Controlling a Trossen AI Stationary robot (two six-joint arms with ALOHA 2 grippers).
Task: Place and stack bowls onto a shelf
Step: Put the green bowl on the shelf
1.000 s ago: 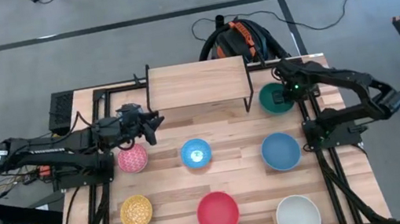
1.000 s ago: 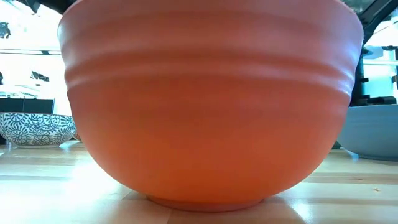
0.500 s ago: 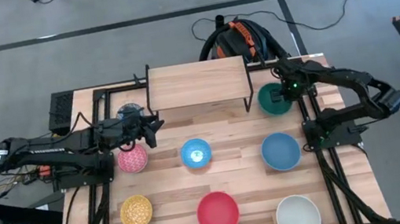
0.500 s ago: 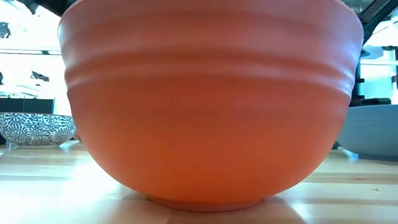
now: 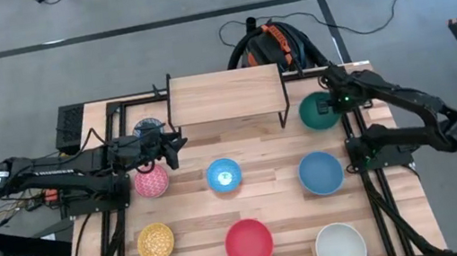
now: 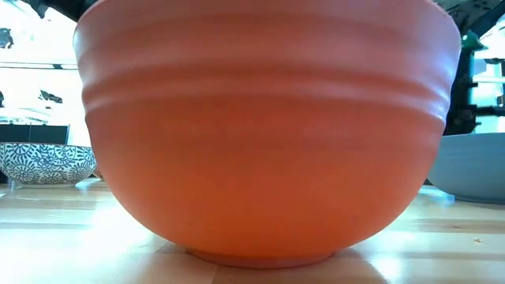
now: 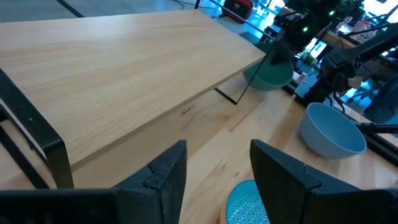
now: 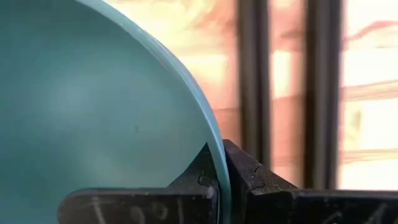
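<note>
We see the right pincer closed on the rim of the round green bowl, one finger inside the wall and one outside, as the right wrist view shows. That green bowl is being lifted just beside the right end of the low light-wood shelf on thin black legs, near the worktop's back edge. The left pincer hangs with its fingers parted and nothing between them, by the shelf's left end, high above the worktop near the pink patterned bowl.

Further out on the slatted wooden worktop we find the blue-and-white patterned bowl, the plain light blue bowl, the yellow bowl, the red bowl and the white bowl, all well apart. The shelf top carries no bowl.
</note>
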